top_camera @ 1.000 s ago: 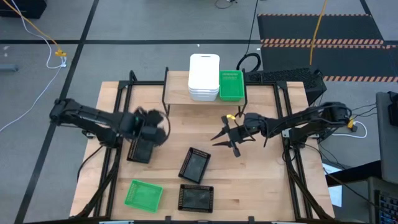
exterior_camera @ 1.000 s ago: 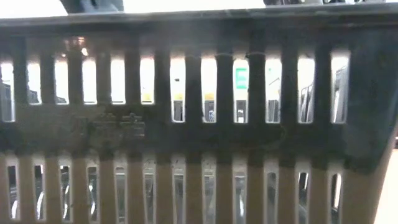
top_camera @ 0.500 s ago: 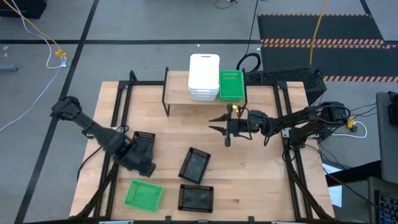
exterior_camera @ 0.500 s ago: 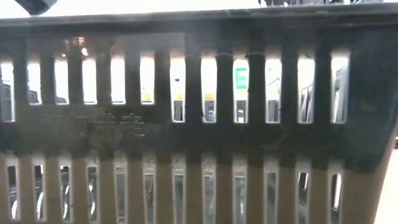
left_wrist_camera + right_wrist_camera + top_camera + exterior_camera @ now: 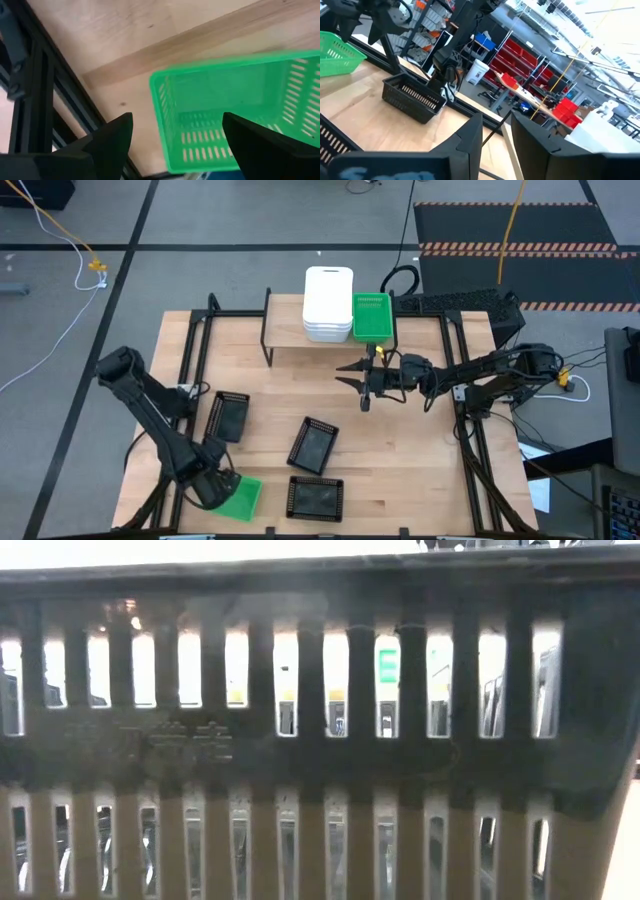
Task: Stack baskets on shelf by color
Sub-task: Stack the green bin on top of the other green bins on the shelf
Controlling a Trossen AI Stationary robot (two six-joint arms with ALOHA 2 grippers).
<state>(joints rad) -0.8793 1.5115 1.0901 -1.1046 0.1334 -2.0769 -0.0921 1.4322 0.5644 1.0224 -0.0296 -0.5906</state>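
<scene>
Green-sorting step in hand. Left gripper spread wide, empty, hanging over near-left table corner above loose green basket, one edge of it between the fingers in the wrist view. Right gripper part-open, holding nothing, parked mid-table just in front of shelf. On shelf: white stack, green basket beside it. Three black baskets loose on table. Next, likely: lower, close on green rim, carry onto shelf's green one. Needs clean rim bite, no tilt.
</scene>
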